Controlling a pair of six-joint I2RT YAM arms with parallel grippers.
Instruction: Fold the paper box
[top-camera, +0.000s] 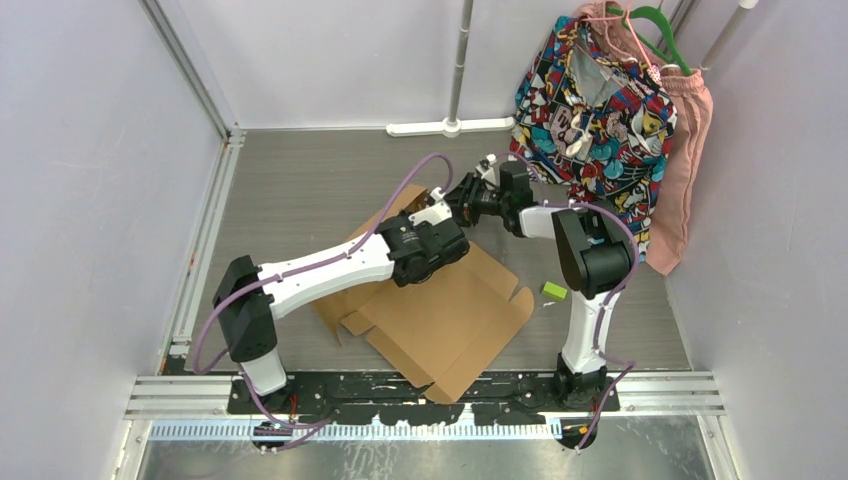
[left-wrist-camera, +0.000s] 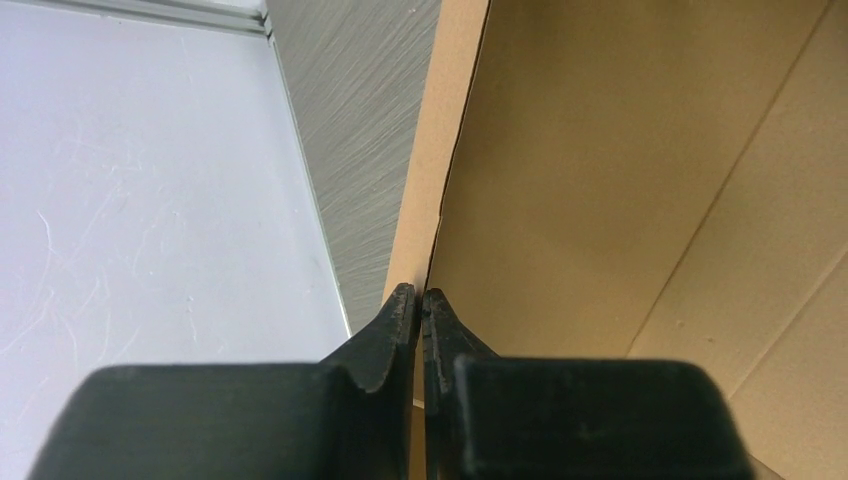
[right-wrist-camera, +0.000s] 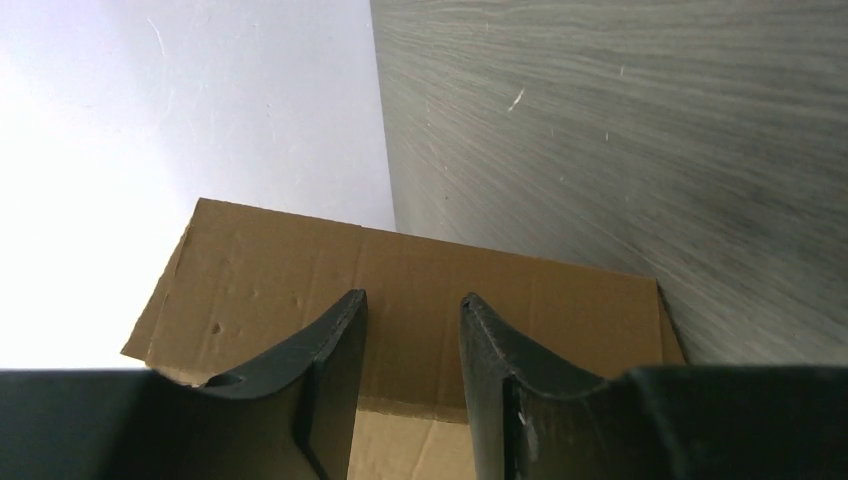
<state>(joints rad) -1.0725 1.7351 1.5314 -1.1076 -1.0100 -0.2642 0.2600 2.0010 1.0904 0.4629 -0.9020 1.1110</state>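
The paper box (top-camera: 450, 310) is a brown cardboard sheet lying mostly flat mid-table, with one far flap raised. My left gripper (top-camera: 436, 214) reaches over the sheet to that flap. In the left wrist view the left gripper (left-wrist-camera: 420, 292) is shut on the edge of the upright cardboard panel (left-wrist-camera: 600, 150). My right gripper (top-camera: 463, 196) comes from the right at the same far corner. In the right wrist view the right gripper (right-wrist-camera: 412, 297) is open, with a cardboard flap (right-wrist-camera: 280, 260) just beyond and behind its fingers; whether it touches I cannot tell.
A colourful shirt (top-camera: 590, 110) and a pink garment (top-camera: 685, 160) hang at the back right. A small green object (top-camera: 554, 291) lies beside the right arm. A white pole base (top-camera: 452, 126) stands at the back wall. Walls close in the left and right sides.
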